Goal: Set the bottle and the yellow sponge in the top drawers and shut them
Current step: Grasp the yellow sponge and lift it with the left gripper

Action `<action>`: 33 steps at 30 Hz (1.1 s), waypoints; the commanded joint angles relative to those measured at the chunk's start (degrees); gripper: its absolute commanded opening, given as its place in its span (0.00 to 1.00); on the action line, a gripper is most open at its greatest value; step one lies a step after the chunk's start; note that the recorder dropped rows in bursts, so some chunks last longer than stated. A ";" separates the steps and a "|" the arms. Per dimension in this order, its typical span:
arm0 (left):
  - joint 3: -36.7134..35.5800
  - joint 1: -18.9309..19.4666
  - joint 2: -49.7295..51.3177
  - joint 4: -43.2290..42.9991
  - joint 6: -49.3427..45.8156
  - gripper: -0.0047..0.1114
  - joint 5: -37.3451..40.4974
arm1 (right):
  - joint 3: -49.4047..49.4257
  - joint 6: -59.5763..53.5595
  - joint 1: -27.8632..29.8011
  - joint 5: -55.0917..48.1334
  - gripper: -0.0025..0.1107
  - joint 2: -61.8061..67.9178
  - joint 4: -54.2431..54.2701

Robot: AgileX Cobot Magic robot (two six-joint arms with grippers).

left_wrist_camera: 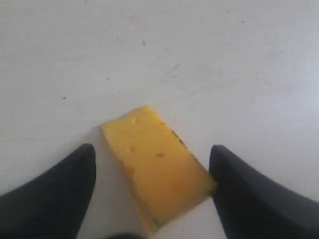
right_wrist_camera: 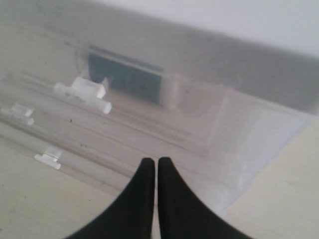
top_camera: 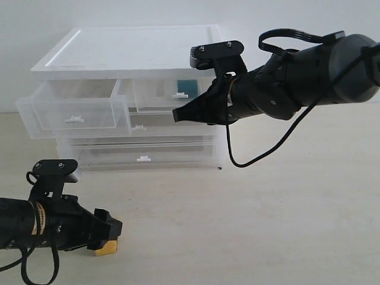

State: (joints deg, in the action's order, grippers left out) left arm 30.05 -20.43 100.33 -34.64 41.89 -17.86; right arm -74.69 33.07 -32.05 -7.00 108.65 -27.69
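left gripper [left_wrist_camera: 152, 149] wide astride skewed yellow sponge [left_wrist_camera: 154, 174]: centre, then close; right gripper [right_wrist_camera: 155, 160] pinched shut, bottle [right_wrist_camera: 124, 79] seemingly stowed

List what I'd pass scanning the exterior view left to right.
left top drawer's handle → yellow sponge → bottle inside the right top drawer → right arm. Left tool and right tool are omitted because they are close to the sponge and bottle.
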 commanded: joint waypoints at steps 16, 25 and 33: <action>0.42 -5.90 -3.80 -0.87 0.58 0.07 11.97 | 0.02 -0.46 0.14 -0.15 0.02 -0.64 0.00; 0.34 -16.16 -27.97 -3.76 0.46 0.07 21.43 | 0.02 -0.58 0.14 -0.85 0.02 -0.64 0.00; 2.27 -16.03 -45.56 -18.69 -1.63 0.07 23.08 | 0.02 -0.58 0.14 -1.09 0.02 -0.64 0.00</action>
State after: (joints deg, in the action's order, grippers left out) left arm 30.71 -36.17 59.68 -45.39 40.83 4.79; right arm -74.69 33.07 -32.05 -7.73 108.65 -27.69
